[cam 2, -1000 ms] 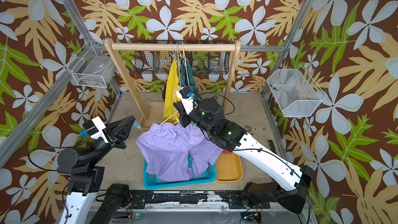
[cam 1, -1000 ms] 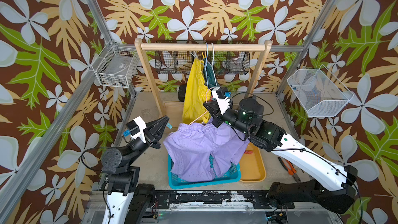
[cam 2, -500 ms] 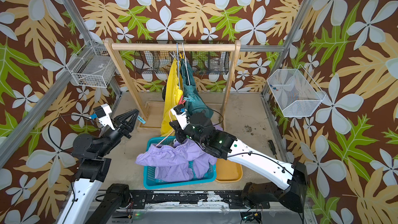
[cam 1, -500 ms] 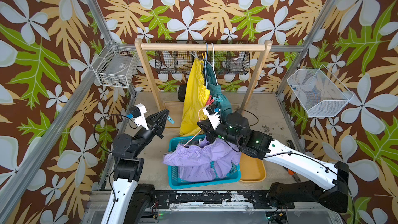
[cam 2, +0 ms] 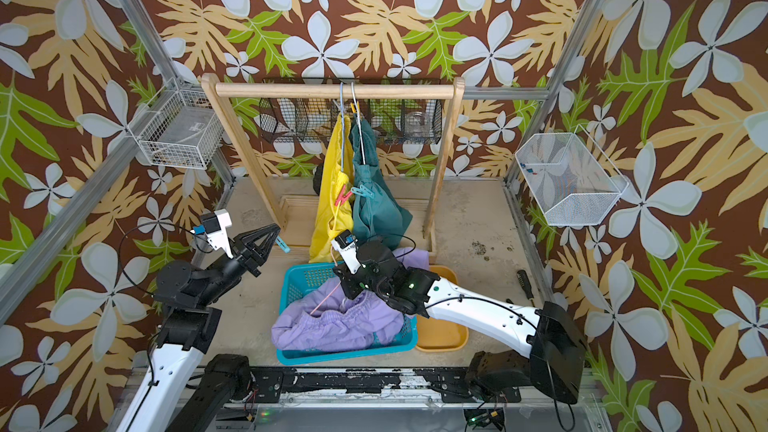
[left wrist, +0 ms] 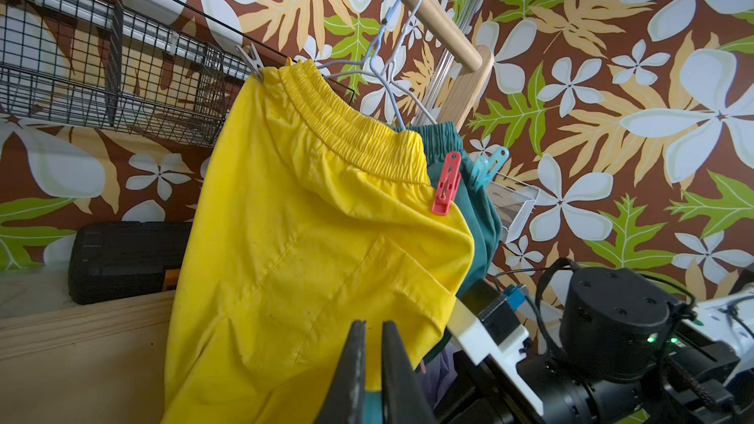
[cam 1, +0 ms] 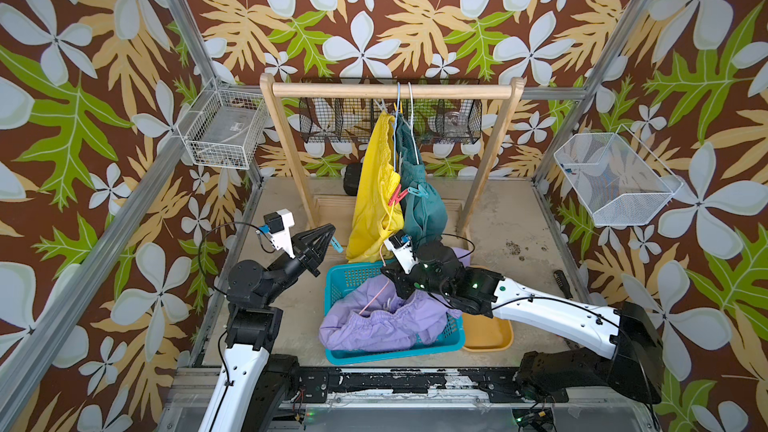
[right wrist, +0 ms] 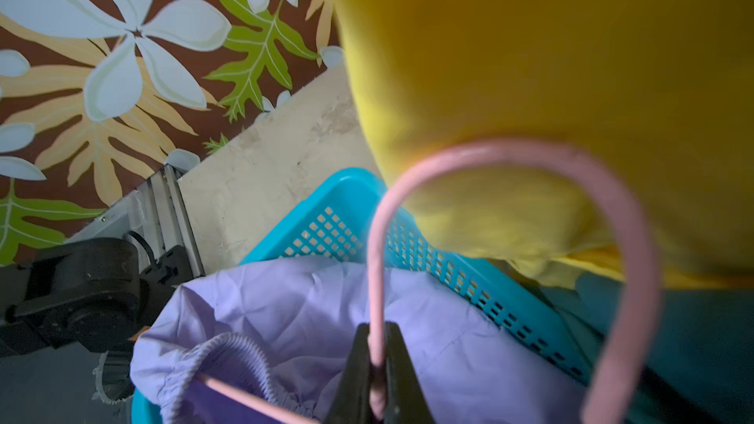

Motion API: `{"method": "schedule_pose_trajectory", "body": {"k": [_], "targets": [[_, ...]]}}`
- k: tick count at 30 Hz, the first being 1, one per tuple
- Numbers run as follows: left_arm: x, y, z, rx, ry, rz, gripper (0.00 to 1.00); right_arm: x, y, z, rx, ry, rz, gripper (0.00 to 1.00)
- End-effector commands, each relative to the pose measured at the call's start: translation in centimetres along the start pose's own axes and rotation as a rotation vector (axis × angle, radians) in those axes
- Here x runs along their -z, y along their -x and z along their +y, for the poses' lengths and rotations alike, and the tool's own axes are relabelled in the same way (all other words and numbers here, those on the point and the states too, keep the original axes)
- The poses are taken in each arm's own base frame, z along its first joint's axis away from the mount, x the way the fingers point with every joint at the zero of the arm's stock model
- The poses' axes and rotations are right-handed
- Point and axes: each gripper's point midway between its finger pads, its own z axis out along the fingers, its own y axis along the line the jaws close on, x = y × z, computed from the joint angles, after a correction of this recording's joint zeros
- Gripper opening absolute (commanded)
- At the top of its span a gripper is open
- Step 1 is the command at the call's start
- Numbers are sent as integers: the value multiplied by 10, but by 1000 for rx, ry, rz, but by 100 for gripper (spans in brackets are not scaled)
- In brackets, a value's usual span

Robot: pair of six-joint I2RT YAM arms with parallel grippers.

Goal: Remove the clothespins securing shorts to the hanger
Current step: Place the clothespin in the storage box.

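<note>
My left gripper (cam 1: 330, 238) is shut on a light blue clothespin (cam 1: 336, 245), held in the air left of the hanging shorts; the pin shows teal between the jaws (left wrist: 373, 403). My right gripper (right wrist: 377, 334) is shut on a pink hanger (right wrist: 377, 238) that still carries the lilac shorts (cam 1: 374, 322), which lie in the blue basket (cam 1: 395, 353). Yellow shorts (cam 1: 374, 184) and teal shorts (cam 1: 422, 205) hang from wire hangers on the wooden rail (cam 1: 390, 90). A red-pink clothespin (left wrist: 446, 183) and teal clothespins (left wrist: 487, 167) grip their waistbands. A grey clothespin (left wrist: 251, 61) holds the yellow waistband's upper end.
An orange tray (cam 1: 486, 332) sits right of the blue basket. White wire baskets hang on the left wall (cam 1: 224, 130) and the right wall (cam 1: 615, 176). A black wire basket (cam 1: 353, 118) hangs behind the rail. A black case (left wrist: 122, 259) lies by the rail's base.
My right arm has come down and forward, lowering the pink hanger and lilac shorts into the blue basket. My left arm came down a little, still holding the clothespin.
</note>
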Motion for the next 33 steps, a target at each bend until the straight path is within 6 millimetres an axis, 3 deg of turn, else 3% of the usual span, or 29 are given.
{"method": "schedule_pose_trajectory", "body": {"k": [1, 7, 12, 13, 16, 18, 22, 25, 33], "targets": [[4, -3, -10, -3, -48, 1, 0, -4, -5, 0, -43, 16, -35, 0], [6, -10, -15, 16, -81, 20, 0, -17, -22, -6, -57, 13, -29, 0], [7, -11, -24, 49, -148, 11, 0, -40, -28, -5, -51, 27, 2, 0], [7, -11, -27, 60, -171, 7, 0, -47, -30, -4, -48, 28, 13, 3], [9, -12, -35, 90, -232, -1, 0, -60, -37, -8, -37, 10, 51, 33], [10, -13, -37, 97, -249, -3, 0, -61, -37, -9, -35, 8, 64, 44], [11, -14, -38, 84, -255, -3, 0, -44, -22, -3, -32, 22, 17, 63], [12, -14, -44, 73, -296, -3, 0, -19, -4, 8, -19, 66, -32, 66], [29, -12, -82, 12, -526, -18, 0, 66, 4, 43, 16, 277, -146, 73]]}}
